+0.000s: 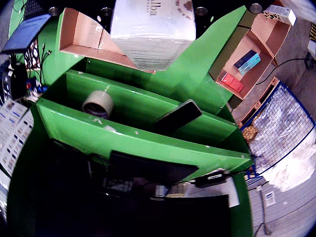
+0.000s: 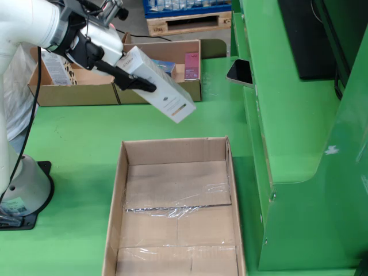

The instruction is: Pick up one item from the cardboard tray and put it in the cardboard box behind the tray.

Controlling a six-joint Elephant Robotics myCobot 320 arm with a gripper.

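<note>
Here the end effector [image 2: 133, 80] is clamped on a white carton [image 2: 161, 86], tilted in mid-air, above the table's [image 2: 75, 144] far side, beyond the empty cardboard box [image 2: 175, 150].

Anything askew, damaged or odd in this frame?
Nothing damaged. The white carton hangs tilted in the gripper above the green table, short of the empty cardboard box. A phone leans on the shelf edge.

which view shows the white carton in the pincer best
The view from the side: the white carton shows whole, tilted, clamped by the pincer clear of the empty cardboard box. The view that rides on the pincer shows only its near end, cropped.
</note>
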